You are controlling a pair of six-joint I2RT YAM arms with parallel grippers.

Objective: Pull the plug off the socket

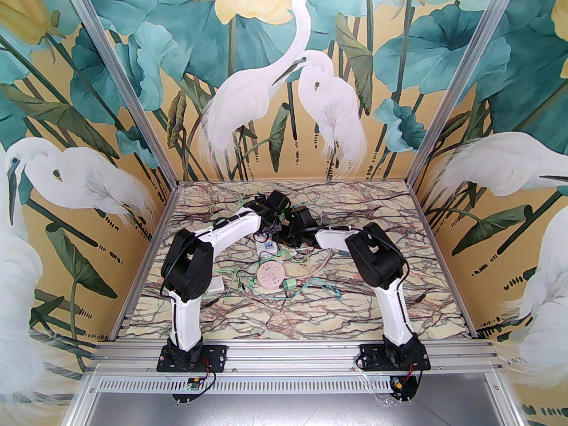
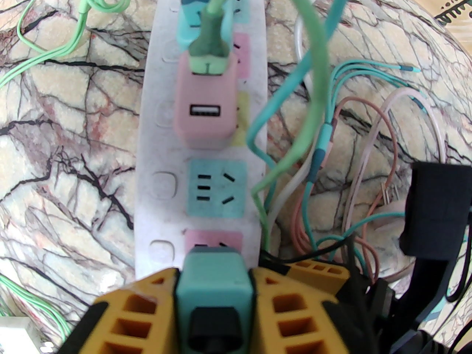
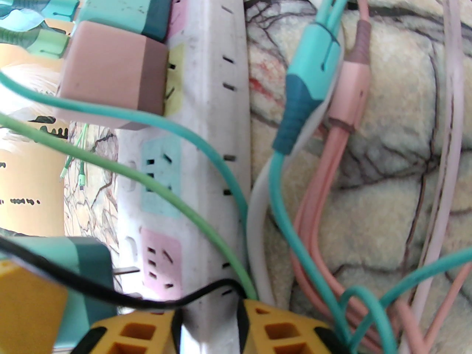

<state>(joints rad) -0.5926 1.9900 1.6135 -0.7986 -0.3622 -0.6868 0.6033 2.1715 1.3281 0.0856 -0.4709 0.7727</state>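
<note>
Jaws of left gripper (image 2: 215, 290) grip teal box-shaped plug (image 2: 214, 277), prongs pointing ahead into white plastic socket strip (image 2: 147, 124) clamped by right gripper (image 3: 206, 330).

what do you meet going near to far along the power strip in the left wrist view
On the power strip: left gripper shut on teal plug, pink socket, empty blue socket, pink usb adapter, green cable plug

From above, the left arm (image 1: 235, 229) and right arm (image 1: 337, 238) hid most of the white power strip (image 1: 267, 246). In the left wrist view, the teal plug (image 2: 214, 282) covered part of a pink socket (image 2: 210, 239), and the strip's far end ran off the top.
</note>
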